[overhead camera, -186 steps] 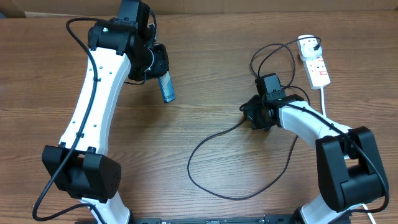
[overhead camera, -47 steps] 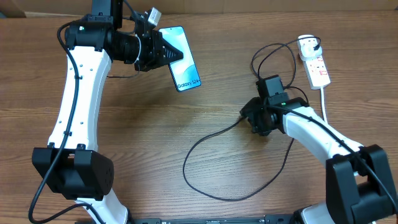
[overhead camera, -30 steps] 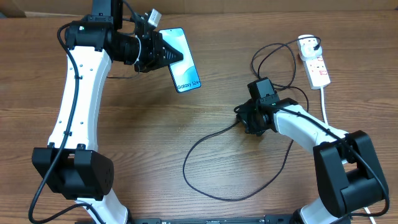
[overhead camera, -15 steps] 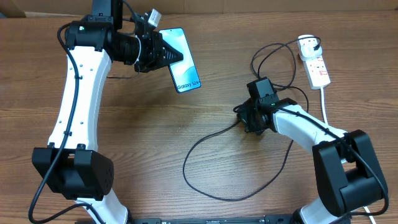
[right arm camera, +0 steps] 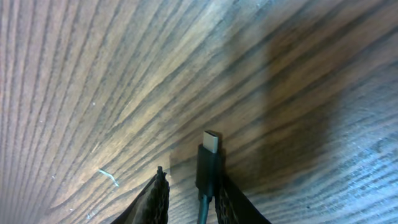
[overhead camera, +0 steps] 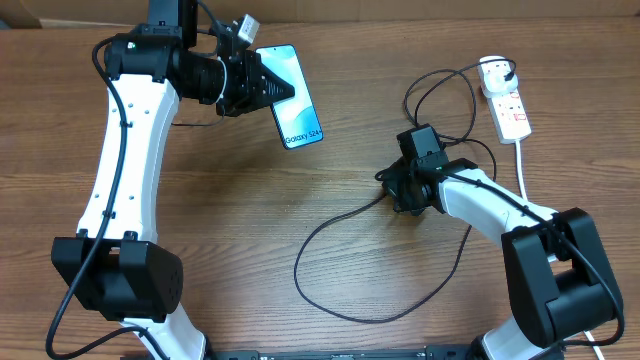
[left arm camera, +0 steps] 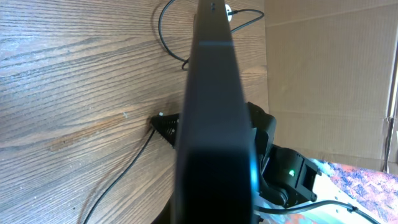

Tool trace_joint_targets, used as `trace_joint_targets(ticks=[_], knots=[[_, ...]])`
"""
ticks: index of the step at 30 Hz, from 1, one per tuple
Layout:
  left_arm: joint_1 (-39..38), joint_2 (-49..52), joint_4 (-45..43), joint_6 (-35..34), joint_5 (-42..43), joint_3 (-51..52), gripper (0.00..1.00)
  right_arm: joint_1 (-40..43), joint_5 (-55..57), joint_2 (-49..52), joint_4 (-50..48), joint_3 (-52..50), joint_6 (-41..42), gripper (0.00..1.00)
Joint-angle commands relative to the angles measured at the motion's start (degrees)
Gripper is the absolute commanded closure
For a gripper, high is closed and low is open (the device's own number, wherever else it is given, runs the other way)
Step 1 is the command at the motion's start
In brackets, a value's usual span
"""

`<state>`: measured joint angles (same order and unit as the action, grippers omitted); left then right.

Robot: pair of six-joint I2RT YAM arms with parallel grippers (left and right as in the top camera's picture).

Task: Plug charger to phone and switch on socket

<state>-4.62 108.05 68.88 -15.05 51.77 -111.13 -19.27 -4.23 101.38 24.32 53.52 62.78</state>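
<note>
My left gripper (overhead camera: 262, 86) is shut on one long side of the phone (overhead camera: 296, 100) and holds it above the table's far left, its lit screen facing up. In the left wrist view the phone (left arm camera: 211, 118) shows edge-on as a dark bar. The charger is a thin black cable (overhead camera: 300, 268) looping over the table's middle towards the socket (overhead camera: 511, 110). Its connector tip (right arm camera: 209, 158) lies on the wood between my right gripper's (right arm camera: 191, 177) fingers, against the right finger (right arm camera: 231, 202), with a gap to the left one. My right gripper (overhead camera: 396, 190) is low on the table, open.
The socket's thick white cord (overhead camera: 522, 165) runs down the right side past the right arm (overhead camera: 500, 205). Cardboard (left arm camera: 329, 81) stands behind the table's far edge. Bare wood lies between the two arms.
The left gripper raised the phone and turned its screen upward. The right gripper shifted slightly left onto the connector, and its fingers opened a little around the tip.
</note>
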Motion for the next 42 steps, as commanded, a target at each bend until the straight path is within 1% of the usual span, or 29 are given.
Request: trace_joint_targets(ticks=[1,15,27,37,40,42], knots=[[0.1,-0.6,-0.1,-0.2,1.6,-0.8,0.96,-0.2,1.0,1.6,-0.3,-2.1,0.0,0.75],[0.1,-0.6,-0.1,-0.2,1.6,-0.8,0.96,-0.2,0.0,1.6,-0.1,-2.1,0.0,0.81],[0.1,-0.6,-0.1,-0.2,1.6,-0.8,0.96,-0.3,-2.1,1.6,0.2,-2.1,0.0,0.80],[0.1,-0.6,-0.1,-0.2,1.6,-0.8,0.96,-0.3,-0.8,1.6,0.2,-2.1,0.0,0.82],[0.1,-0.6,0.1,-0.2,1.6,-0.8,0.96,-0.3,-0.7,1.6,0.1,-2.1,0.0,0.86],[0.1,-0.6,0.1,-0.2,1.6,-0.8,0.96,-0.3,-0.7,1.6,-0.2,-2.1,0.0,0.91]])
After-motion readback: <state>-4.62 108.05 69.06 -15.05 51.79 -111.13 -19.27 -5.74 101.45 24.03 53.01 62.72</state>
